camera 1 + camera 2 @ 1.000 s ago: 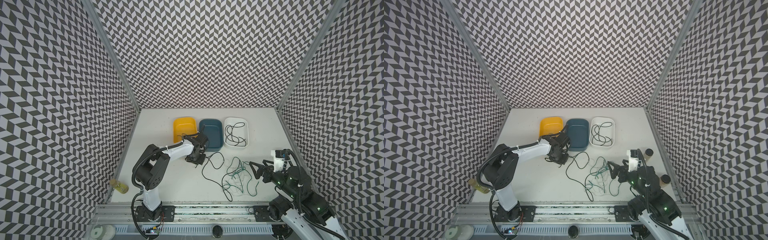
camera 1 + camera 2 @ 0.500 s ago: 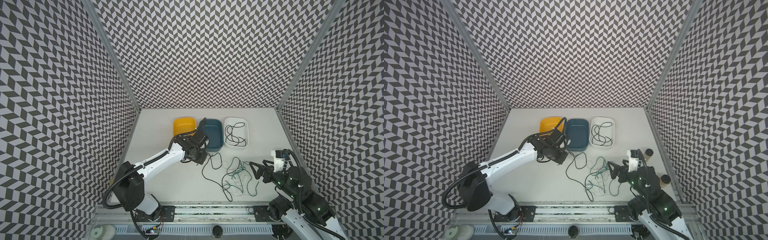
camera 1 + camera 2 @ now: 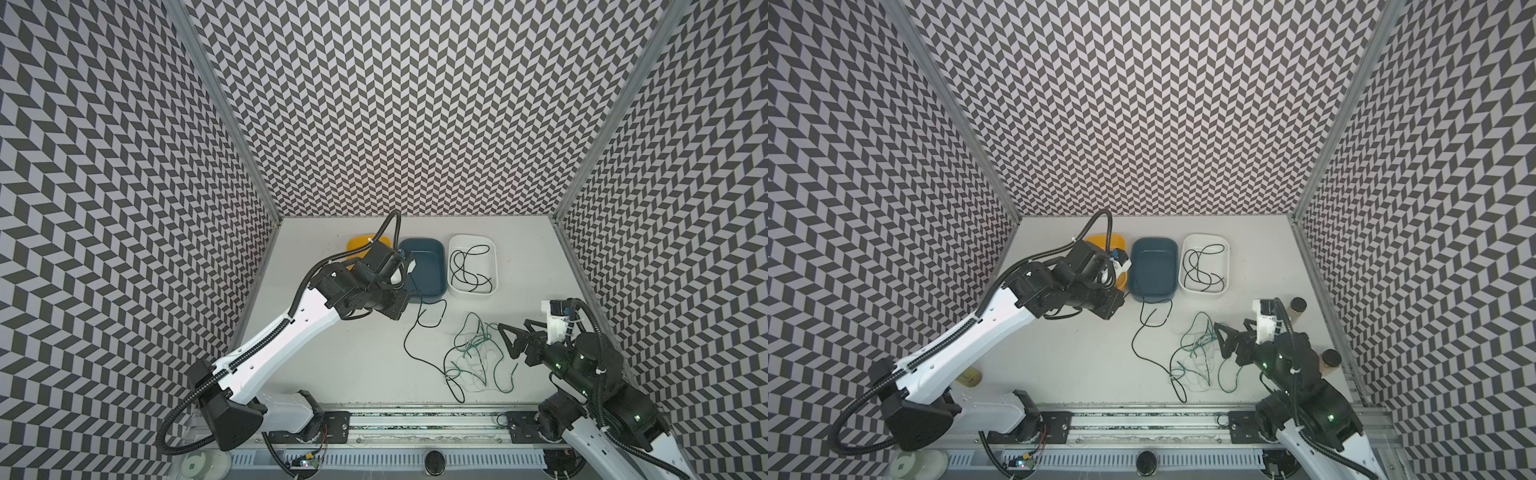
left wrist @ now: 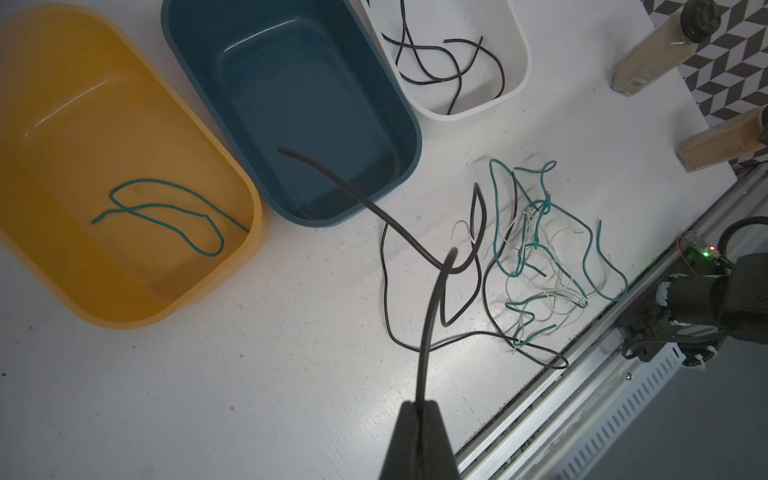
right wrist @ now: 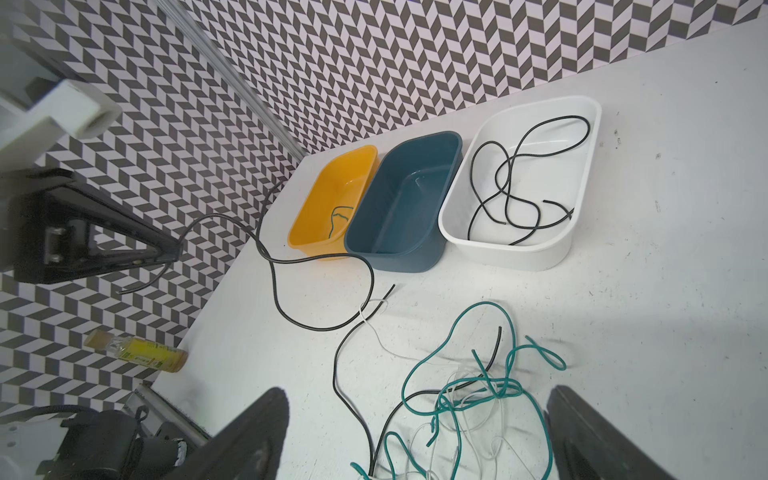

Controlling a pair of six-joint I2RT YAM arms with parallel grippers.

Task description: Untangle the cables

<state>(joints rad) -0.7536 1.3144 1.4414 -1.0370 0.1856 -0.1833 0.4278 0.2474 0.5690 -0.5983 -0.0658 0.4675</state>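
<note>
In the left end effector (image 4: 419,409) hangs a black cable (image 4: 427,332).

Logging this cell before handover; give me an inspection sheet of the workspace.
Surface: white table, speckled.
Job's things: held black cable trails into the tangle; green cable in yellow tray; loose black cable in white tray; blue tray holds none.
Clutter: yellow bottle, tan containers at the edges.
Grippers: left gripper shut on held black cable; right gripper open near tangle.
Cables: corrugated hoses on both arms.
Surroundings: chevron walls, front rail.
</note>
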